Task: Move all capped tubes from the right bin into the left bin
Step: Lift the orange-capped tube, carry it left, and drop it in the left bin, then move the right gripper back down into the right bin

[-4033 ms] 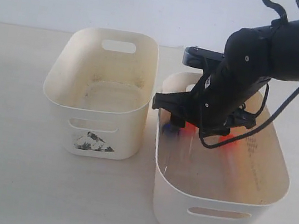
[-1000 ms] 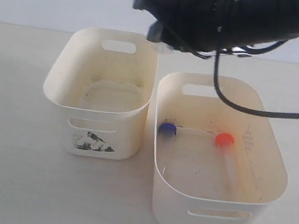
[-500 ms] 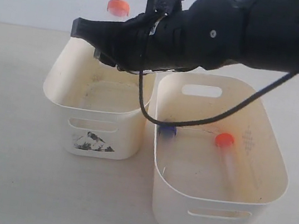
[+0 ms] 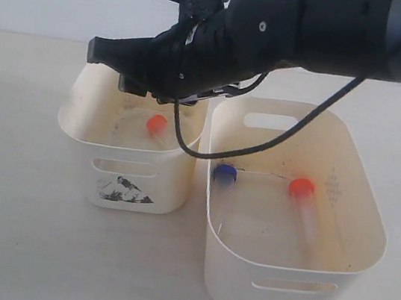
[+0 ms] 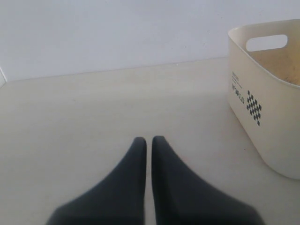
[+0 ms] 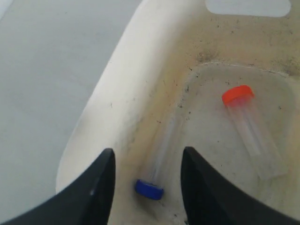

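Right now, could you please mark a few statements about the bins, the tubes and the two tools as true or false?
1. The right bin holds a blue-capped tube and an orange-capped tube. True.
2. The left bin holds no tubes. False: a second orange-capped tube and a second blue-capped tube lie inside it.
3. The right tool grips a tube. False: its jaws stand open and empty above the left bin.
4. The left tool is shut and holds nothing. True.
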`<act>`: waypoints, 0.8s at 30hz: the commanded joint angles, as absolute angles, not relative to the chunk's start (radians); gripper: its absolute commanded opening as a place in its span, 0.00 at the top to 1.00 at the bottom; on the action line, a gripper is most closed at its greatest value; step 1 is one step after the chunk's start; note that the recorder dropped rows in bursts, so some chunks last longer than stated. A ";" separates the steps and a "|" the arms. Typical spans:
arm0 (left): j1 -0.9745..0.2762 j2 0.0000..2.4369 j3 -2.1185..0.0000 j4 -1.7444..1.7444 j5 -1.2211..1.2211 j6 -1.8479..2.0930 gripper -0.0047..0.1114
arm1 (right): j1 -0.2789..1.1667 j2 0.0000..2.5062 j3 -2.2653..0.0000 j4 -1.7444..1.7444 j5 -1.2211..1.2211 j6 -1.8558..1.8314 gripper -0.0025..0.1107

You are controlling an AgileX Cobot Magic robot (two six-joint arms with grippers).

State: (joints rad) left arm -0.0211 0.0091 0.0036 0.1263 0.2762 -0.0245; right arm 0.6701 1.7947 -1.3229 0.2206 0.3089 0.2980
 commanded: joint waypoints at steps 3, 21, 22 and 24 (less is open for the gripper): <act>-0.020 0.007 0.000 0.120 0.262 -0.036 0.92 | 0.507 1.635 -1.329 0.215 0.659 0.213 0.60; -0.020 0.007 0.000 0.120 0.262 -0.036 0.92 | 0.430 1.616 -1.327 -0.015 1.209 0.255 0.60; -0.020 0.007 0.000 0.120 0.262 -0.036 0.92 | 0.430 1.616 -1.327 -0.009 1.216 0.258 0.60; -0.020 0.007 0.000 0.120 0.262 -0.036 0.92 | 0.430 1.616 -1.327 0.000 1.219 0.283 0.60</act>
